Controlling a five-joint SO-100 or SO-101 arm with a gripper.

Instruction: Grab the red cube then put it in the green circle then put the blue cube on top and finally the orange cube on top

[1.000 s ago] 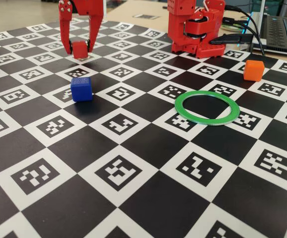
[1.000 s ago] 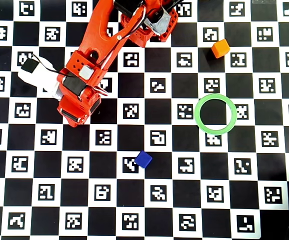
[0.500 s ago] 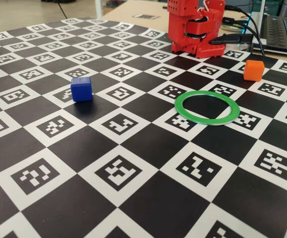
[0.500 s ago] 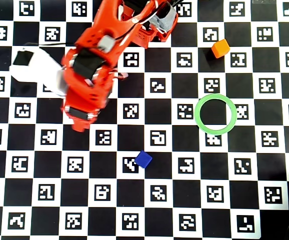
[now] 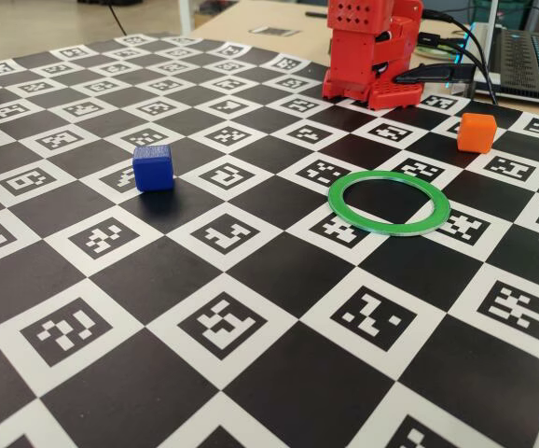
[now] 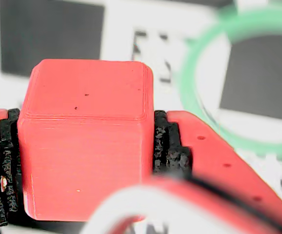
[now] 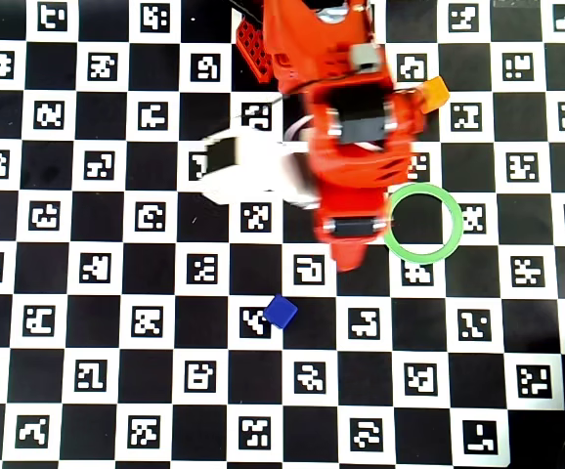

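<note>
Red cube (image 6: 85,141) clamped between the black-padded fingers (image 6: 168,144) of the gripper (image 6: 82,151), seen close only from the wrist.

Only the wrist view shows this cube; from overhead the red arm (image 7: 356,147) hides it, and the fixed view shows just the arm's base at the far edge of the checkered worktop (image 5: 251,373). One green circle (image 7: 423,224), lying empty toward the overhead view's right edge, touches the arm's outline. One blue cube (image 7: 281,312) sits mid-board; one orange cube (image 7: 435,93) near the top edge.

Three cubes (image 5: 153,167), one green circle (image 5: 389,203)
</note>
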